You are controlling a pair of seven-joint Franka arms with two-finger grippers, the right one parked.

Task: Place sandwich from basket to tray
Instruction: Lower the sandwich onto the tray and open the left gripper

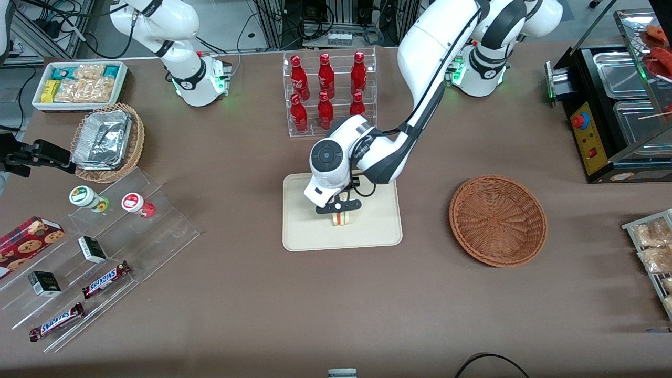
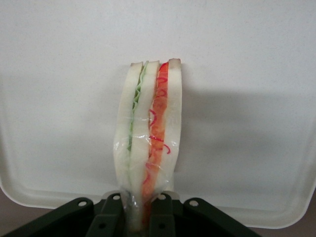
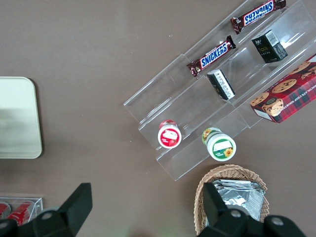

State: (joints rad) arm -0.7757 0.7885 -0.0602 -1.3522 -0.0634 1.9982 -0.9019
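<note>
Item: sandwich, wedge of pale bread in three slices with a green frilled layer and a red-orange layer between, wrapped in clear film that creases near the grip; soft, likely to give under pressure. Location: over the tray, standing on edge, gripped at one end by the end effector, whose two fingers are closed onto the wedge. Whether the lower edge already touches the tray surface cannot be told. Tray: flat cream-beige plastic, rounded corners, low raised rim, smooth matt face. Basket: round, shallow, reddish-brown woven wicker, holding nothing, sitting on the brown worktop toward the working arm's end, well apart from the tray. Status: the lift out of the basket and the carry across appear complete; remaining, by judgement, are setting the wedge down, opening the fingers and drawing the arm clear without tipping the narrow piece.
</note>
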